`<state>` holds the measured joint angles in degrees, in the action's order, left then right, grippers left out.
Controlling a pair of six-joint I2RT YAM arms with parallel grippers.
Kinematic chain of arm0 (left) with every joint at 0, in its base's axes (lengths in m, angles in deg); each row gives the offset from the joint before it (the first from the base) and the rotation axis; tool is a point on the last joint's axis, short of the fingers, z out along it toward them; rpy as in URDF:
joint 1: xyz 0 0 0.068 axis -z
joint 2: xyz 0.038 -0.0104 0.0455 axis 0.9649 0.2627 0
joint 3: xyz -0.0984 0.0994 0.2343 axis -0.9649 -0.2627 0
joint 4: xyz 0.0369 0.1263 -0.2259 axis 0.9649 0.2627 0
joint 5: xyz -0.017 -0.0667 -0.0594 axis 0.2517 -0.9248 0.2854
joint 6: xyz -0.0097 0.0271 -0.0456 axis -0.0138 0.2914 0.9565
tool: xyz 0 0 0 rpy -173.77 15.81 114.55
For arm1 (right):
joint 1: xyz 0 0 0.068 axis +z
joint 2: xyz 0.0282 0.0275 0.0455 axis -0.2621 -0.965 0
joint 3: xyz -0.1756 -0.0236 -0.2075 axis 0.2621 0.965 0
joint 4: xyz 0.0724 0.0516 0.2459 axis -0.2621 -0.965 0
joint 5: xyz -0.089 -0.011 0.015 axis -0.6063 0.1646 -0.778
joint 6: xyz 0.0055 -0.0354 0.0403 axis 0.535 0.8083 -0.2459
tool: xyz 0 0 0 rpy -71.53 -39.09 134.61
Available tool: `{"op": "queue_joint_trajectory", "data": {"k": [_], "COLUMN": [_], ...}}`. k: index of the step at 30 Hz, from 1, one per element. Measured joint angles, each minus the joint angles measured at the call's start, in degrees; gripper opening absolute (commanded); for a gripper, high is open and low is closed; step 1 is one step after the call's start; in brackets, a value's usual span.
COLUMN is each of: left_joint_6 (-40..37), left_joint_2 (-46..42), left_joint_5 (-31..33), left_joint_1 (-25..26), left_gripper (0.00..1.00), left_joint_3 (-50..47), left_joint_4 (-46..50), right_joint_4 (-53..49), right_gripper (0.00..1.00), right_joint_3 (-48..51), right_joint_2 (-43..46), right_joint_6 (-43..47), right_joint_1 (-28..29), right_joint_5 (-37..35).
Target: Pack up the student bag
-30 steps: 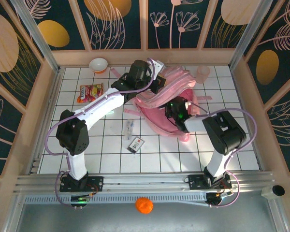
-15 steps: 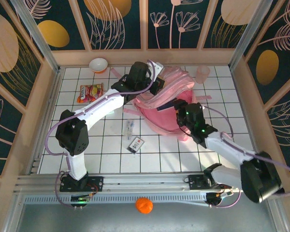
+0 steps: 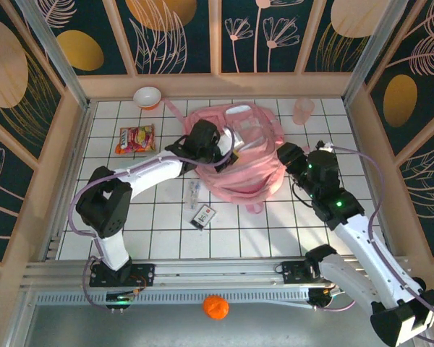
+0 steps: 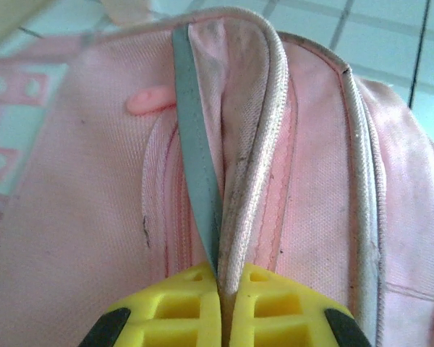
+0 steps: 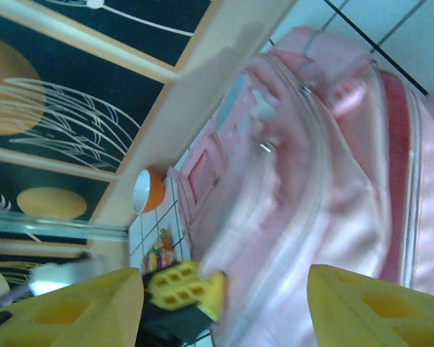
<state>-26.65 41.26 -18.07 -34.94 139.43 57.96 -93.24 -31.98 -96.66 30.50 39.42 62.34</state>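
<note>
The student bag (image 3: pixel 249 155) is a large pink backpack lying mid-table with its light-trimmed rim turned up. My left gripper (image 3: pixel 215 150) is over the middle of the bag. In the left wrist view its yellow fingers (image 4: pixel 181 303) are shut on the pale rim and a grey-blue strip of the student bag (image 4: pixel 79 188). My right gripper (image 3: pixel 289 156) hangs just off the bag's right side, open and holding nothing. In the right wrist view the right gripper (image 5: pixel 224 282) has its fingers wide apart, with the student bag (image 5: pixel 325 188) between and beyond them.
An orange-and-white bowl (image 3: pixel 147 96) and a snack packet (image 3: pixel 134 137) lie at the back left. A translucent pink cup (image 3: pixel 302 110) stands at the back right. A small clear packet (image 3: pixel 194 192) and a dark card (image 3: pixel 203 215) lie in front of the bag. Wooden walls ring the table.
My right gripper has drawn back from over the bag to its right side. My left gripper has come nearer and lower with the rim, and the bag has shifted left and spread.
</note>
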Motion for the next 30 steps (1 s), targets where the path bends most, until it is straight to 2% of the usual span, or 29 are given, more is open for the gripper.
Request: {"op": "queue_joint_trajectory", "data": {"k": [5,7,11,13,15,19,23,26,30], "left_joint_6": [-8.6,-9.2,-8.0,-6.3,-3.6,2.2,10.5,18.1,29.5], "left_joint_2": [4.6,6.2,5.3,3.8,1.4,-4.9,-12.2,-16.5,-21.7], "left_joint_5": [1.9,2.6,2.8,2.4,1.2,0.5,0.2,-0.4,1.1], "left_joint_1": [4.0,4.7,4.9,4.5,3.0,-1.6,-7.5,-12.2,-19.0], "left_gripper": [0.02,0.16,0.52,0.63,0.69,0.75,0.73,0.73,0.73], "left_joint_3": [-2.5,-2.5,-3.3,-4.0,-4.7,-6.4,-8.6,-12.9,-23.8], "left_joint_4": [0.5,0.5,-0.7,-1.6,-2.6,-5.4,-8.8,-13.1,-18.4], "right_joint_4": [-0.1,0.4,2.8,4.8,7.2,8.7,5.4,0.9,-4.2], "right_gripper": [0.62,0.63,0.67,0.67,0.66,0.65,0.64,0.63,0.63], "right_joint_3": [-0.3,-0.3,-0.3,-0.1,0.8,1.2,-2.3,-6.8,-9.1], "right_joint_2": [-0.8,-0.9,-0.9,-0.9,-0.7,-1.5,-6.9,-13.4,-20.6], "right_joint_6": [8.6,12.3,20.3,24.6,29.4,40.0,54.0,64.1,76.3], "right_joint_1": [0.0,0.0,-0.2,-0.7,-1.7,-3.0,-1.9,0.9,6.3], "right_joint_5": [0.7,1.6,4.2,6.7,10.1,17.3,23.0,24.4,23.8]}}
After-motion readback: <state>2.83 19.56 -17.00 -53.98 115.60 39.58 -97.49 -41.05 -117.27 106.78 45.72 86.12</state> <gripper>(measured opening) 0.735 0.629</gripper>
